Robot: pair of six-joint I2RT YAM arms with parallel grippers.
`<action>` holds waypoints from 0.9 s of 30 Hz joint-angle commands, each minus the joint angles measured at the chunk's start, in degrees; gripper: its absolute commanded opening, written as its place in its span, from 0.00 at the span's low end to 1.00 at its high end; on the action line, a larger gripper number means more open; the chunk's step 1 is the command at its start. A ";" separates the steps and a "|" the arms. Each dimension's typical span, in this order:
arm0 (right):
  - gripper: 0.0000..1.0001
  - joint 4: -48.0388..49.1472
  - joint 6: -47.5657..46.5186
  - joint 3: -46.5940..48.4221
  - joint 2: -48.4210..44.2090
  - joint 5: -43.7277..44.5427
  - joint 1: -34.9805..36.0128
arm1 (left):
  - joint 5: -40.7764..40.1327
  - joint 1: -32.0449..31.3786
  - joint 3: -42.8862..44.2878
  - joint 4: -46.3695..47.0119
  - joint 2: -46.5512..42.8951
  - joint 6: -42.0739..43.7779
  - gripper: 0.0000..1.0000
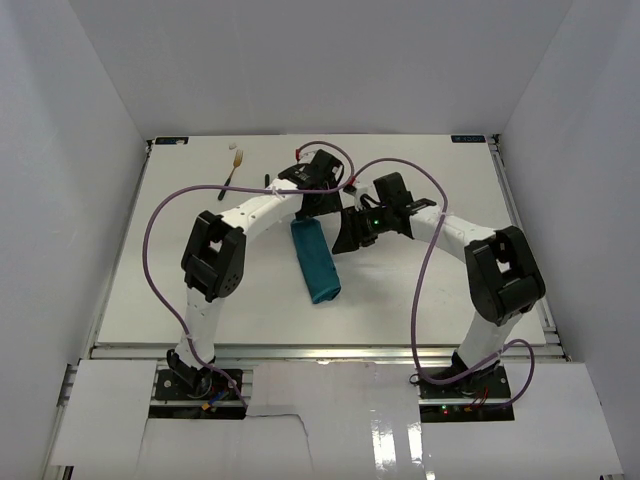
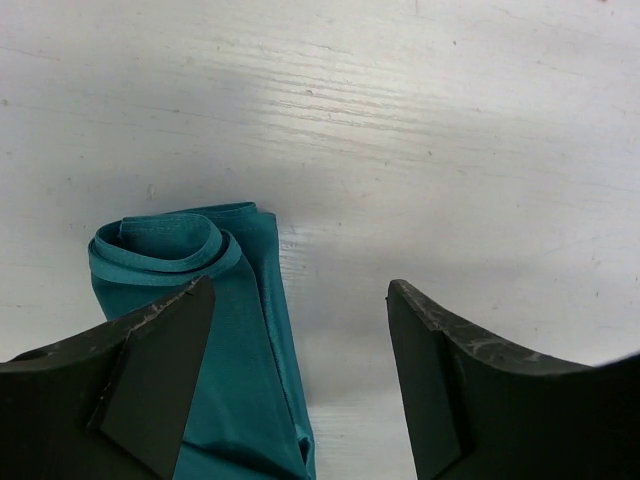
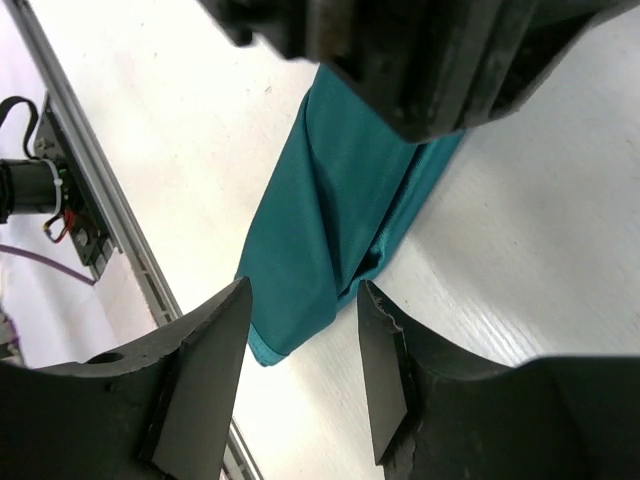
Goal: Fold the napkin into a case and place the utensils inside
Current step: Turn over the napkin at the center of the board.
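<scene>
Both claws stand open and empty, left gripper [image 2: 300, 290] wider than right gripper [image 3: 303, 290]. Folded teal cloth napkin [image 1: 316, 262] lies just below them; dark-handled, pale-headed fork [image 1: 232, 170] lies toward eleven o'clock.

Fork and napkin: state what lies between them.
The left arm crosses between the fork and the folded napkin; the top view shows it.
</scene>
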 commanded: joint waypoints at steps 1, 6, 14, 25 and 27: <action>0.53 -4.04 -1.18 -0.74 -4.08 5.11 0.86 | 1.53 -0.80 1.13 1.44 -3.06 3.41 0.81; 0.46 -4.06 0.66 -3.36 -8.47 6.44 6.65 | -2.41 -0.80 -5.45 1.53 -8.14 1.49 0.78; 0.29 1.39 6.37 -8.29 -8.31 8.10 14.57 | -7.00 1.13 -19.07 1.97 -19.40 -3.44 0.67; 0.16 3.42 11.73 -11.55 -2.42 20.14 12.64 | -2.26 3.95 -18.12 4.95 -12.91 -2.83 0.43; 0.15 3.77 12.18 -12.60 -1.46 20.93 11.85 | -0.23 3.95 -17.51 6.79 -10.46 -1.34 0.43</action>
